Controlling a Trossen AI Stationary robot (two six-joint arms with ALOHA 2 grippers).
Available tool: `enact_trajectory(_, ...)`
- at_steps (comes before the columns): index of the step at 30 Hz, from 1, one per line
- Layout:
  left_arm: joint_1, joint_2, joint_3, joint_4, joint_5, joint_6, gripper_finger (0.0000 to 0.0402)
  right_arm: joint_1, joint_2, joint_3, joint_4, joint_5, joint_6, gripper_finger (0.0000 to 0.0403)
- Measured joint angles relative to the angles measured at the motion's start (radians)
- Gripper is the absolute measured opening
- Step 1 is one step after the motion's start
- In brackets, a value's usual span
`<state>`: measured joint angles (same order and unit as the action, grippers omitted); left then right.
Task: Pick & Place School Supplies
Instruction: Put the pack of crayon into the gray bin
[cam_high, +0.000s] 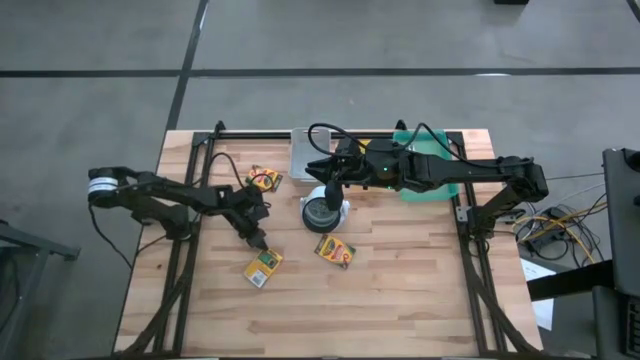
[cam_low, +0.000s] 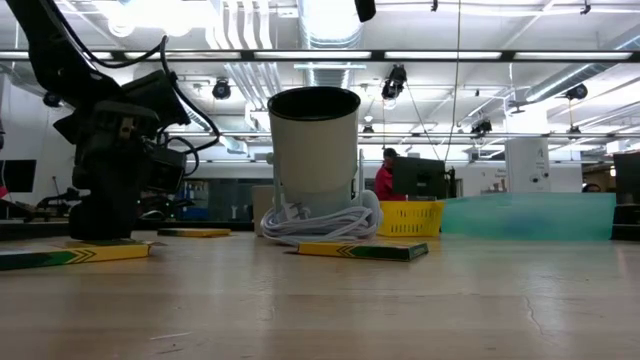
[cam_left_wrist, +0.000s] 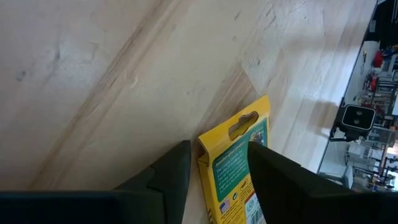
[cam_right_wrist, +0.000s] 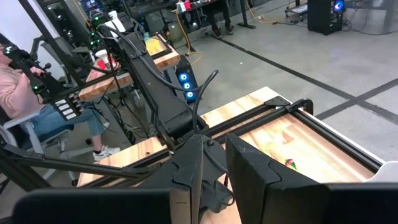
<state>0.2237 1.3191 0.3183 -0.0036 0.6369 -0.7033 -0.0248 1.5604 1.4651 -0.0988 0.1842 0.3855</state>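
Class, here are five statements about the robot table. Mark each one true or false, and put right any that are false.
1. Three crayon boxes lie on the table. True: one at the back left, one in front on the left, one near the middle.
2. The left gripper is down at the front-left crayon box. True: its fingers straddle the box's end.
3. The right gripper rests on the green tray. False: it hangs over the white cup.
4. The white cup lies on its side. False: it stands upright.
5. The white cup stands at the table's front edge. False: it stands near the middle.
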Motion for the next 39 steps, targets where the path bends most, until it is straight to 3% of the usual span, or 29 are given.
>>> enact_trajectory(21, 0.051, -0.006, 0.04, -0.04, -0.009, 0.046, 0.0165, 0.0, 0.0, 0.0, 0.0, 0.0, 0.0, 0.0068)
enact_trajectory(28, 0.092, -0.033, 0.113, -0.108, -0.01, 0.01, 0.0165, 0.0, 0.0, 0.0, 0.0, 0.0, 0.0, 0.0068)
enact_trajectory(34, 0.063, -0.16, 0.174, -0.124, 0.021, 0.119, 0.0165, 0.0, 0.0, 0.0, 0.0, 0.0, 0.0, 0.0068)
enact_trajectory(39, -0.049, -0.324, 0.175, -0.124, -0.16, 0.178, 0.0165, 0.0, 0.0, 0.0, 0.0, 0.0, 0.0, 0.0068)
